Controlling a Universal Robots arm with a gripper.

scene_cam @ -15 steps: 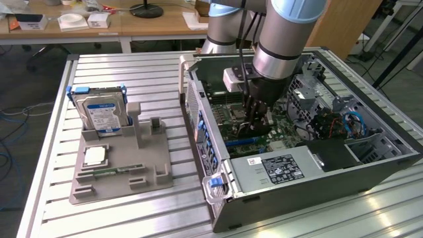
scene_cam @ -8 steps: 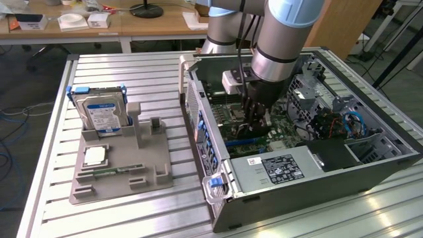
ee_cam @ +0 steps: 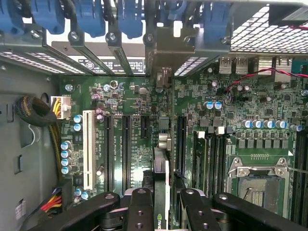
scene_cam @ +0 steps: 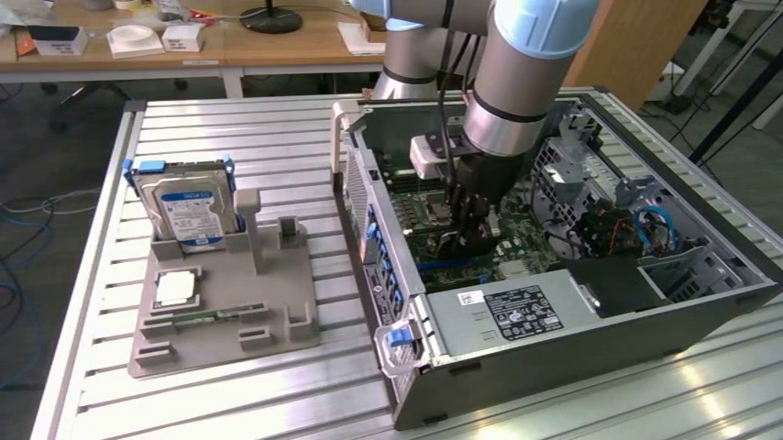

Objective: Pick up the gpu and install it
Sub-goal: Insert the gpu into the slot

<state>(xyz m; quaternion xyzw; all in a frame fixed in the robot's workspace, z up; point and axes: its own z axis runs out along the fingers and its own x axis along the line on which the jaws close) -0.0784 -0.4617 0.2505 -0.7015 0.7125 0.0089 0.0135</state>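
A robotics lab or electronics workshop is shown. A slatted aluminium work table (scene_cam: 220, 128) is seen, on which an opened desktop computer case (scene_cam: 588, 312) is laid on its side, its green motherboard (ee_cam: 240, 110) exposed. To the exterior view's left, a grey fixture (scene_cam: 226, 312) is set, holding a hard drive (scene_cam: 183, 206). At the far side, wooden desks (scene_cam: 281, 41) with small boxes are seen, and loose cables (scene_cam: 25, 211) are spread over the floor.
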